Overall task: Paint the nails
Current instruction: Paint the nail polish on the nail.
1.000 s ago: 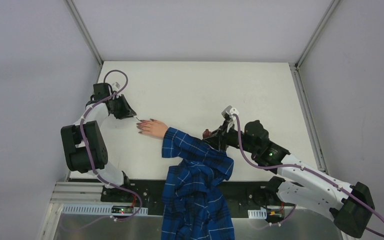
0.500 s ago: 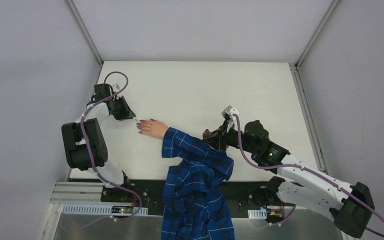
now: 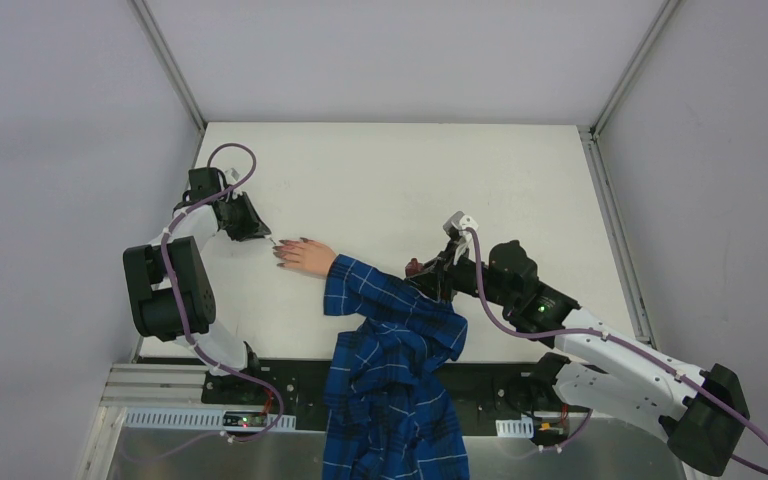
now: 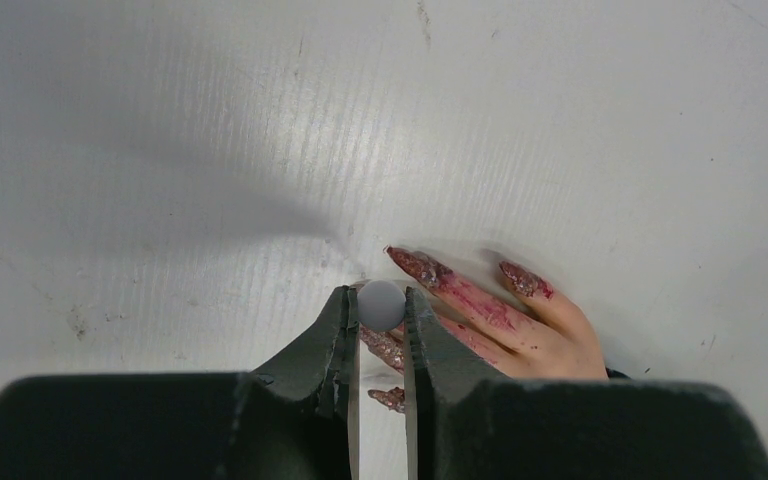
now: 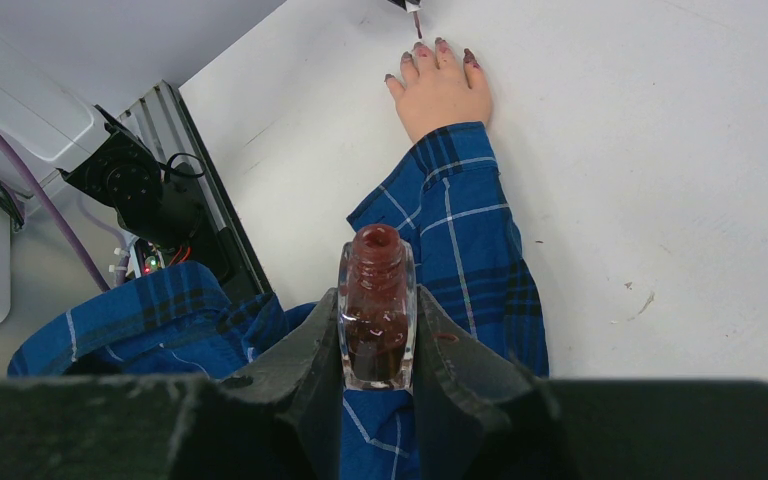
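So the nails are long, pointy and dark reddish-purple with a glittery look. They tip a pale pinkish hand lying flat on the white table. There's polish smeared down the hand's fingers too, not just on the nails.

From the left wrist camera, the nails sit right at the tips of the left gripper. One pokes out just past its right finger, and two more show in the gap between the two fingers. A fourth is further out on that right side.

The left gripper is clamped on a small round white cap, seen end-on between the fingertips. The right wrist view catches the brush at the far end of it. Its dark red tip is just beside the nails, but whether it actually touches one is too small to tell.

Going back from the hand, a blue plaid sleeve runs from the wrist towards the right gripper. The cloth lies bunched under and behind that gripper's fingers. The right gripper is squeezed onto an uncapped polish bottle. The bottle is upright between the two fingers, its glass full of dark red with smears around the open neck. The nails are well ahead of those fingers, out past the end of the sleeve.
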`<state>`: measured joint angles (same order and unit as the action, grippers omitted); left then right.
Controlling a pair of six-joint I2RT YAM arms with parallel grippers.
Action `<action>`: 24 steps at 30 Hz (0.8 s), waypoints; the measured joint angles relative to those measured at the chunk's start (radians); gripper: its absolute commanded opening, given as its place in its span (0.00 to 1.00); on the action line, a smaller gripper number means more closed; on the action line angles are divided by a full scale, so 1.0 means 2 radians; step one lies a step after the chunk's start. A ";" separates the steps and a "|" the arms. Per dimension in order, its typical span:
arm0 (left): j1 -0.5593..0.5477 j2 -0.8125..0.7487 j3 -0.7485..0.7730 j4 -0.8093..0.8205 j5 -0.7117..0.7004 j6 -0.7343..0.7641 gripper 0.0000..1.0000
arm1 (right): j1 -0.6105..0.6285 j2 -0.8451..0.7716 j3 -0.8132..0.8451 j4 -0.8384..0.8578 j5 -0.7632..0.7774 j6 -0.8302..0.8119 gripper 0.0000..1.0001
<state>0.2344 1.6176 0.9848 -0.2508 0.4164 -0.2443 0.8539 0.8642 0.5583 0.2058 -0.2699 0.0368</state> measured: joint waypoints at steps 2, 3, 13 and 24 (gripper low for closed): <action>0.000 0.000 0.000 -0.001 0.000 0.000 0.00 | 0.000 0.000 0.000 0.000 0.000 0.000 0.00; 0.000 0.000 0.000 -0.001 0.000 0.000 0.00 | 0.000 0.000 0.000 0.000 0.000 0.000 0.00; 0.000 -0.001 0.000 -0.009 0.001 0.000 0.00 | 0.000 0.000 0.000 0.000 0.000 0.000 0.00; 0.000 -0.016 -0.001 -0.012 0.002 0.000 0.00 | 0.000 0.000 0.000 0.000 0.000 0.000 0.00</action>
<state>0.2340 1.5848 0.9825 -0.2745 0.4194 -0.2436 0.8539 0.8646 0.5583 0.2058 -0.2699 0.0364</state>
